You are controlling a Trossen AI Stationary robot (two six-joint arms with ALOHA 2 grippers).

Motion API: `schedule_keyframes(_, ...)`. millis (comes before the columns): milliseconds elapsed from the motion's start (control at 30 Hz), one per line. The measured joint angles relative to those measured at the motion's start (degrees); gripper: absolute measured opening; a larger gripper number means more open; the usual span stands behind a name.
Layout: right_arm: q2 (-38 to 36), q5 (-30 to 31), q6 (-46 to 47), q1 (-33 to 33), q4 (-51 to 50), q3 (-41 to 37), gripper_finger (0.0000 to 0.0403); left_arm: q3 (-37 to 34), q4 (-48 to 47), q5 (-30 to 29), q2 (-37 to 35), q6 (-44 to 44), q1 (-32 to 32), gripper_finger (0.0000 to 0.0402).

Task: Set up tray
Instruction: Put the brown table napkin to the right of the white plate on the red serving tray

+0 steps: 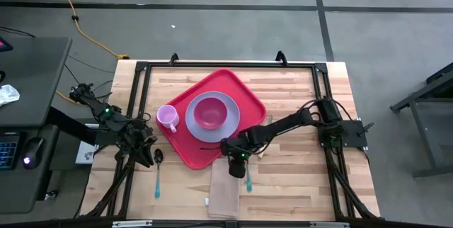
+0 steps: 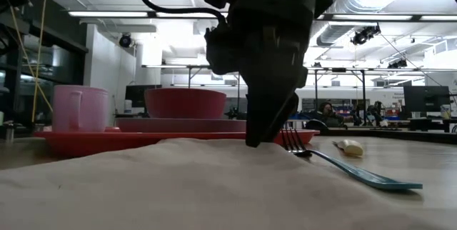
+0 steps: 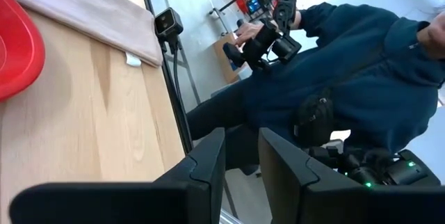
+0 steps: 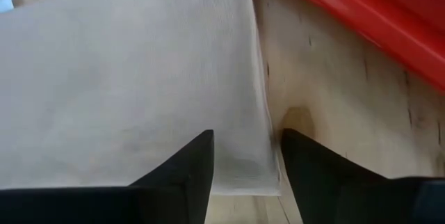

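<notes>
Red tray (image 1: 244, 99) sat mid-table, already carrying 1 plate (image 1: 192, 124), bowl (image 1: 211, 112) and cup (image 1: 167, 118). Napkin (image 1: 224, 192), fork (image 1: 248, 179) and spoon (image 1: 158, 172) remained outside. Right gripper (image 1: 236, 167), narrowly parted, straddled the napkin's corner; left gripper (image 1: 144, 157) idled, narrowly parted, empty.

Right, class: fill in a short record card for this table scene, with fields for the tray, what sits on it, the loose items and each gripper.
tray: red tray, set at an angle on the wooden table
on tray: lavender plate holding a red bowl; pink cup
off tray: spoon, fork, beige napkin
right gripper: open, fingers straddling the napkin's edge
left gripper: open, waiting at the table's left edge
</notes>
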Motion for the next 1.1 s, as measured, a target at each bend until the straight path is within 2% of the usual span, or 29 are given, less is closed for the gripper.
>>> schedule_keyframes(200,0.1,0.5,0.0,0.7,0.1,-0.1,0.014,0.0,0.0,-0.2,0.0,0.0,0.0,0.0117)
schedule_keyframes(567,0.2,6.3,2.0,2.9,0.3,-0.1,0.0117,0.0,-0.2,-0.4,0.0,1.2,0.0,0.0117)
schedule_keyframes(1100,0.4,11.1,6.6,4.9,1.0,-0.2,0.0004,0.0,-0.2,-0.8,0.0,1.5,0.0,0.0117)
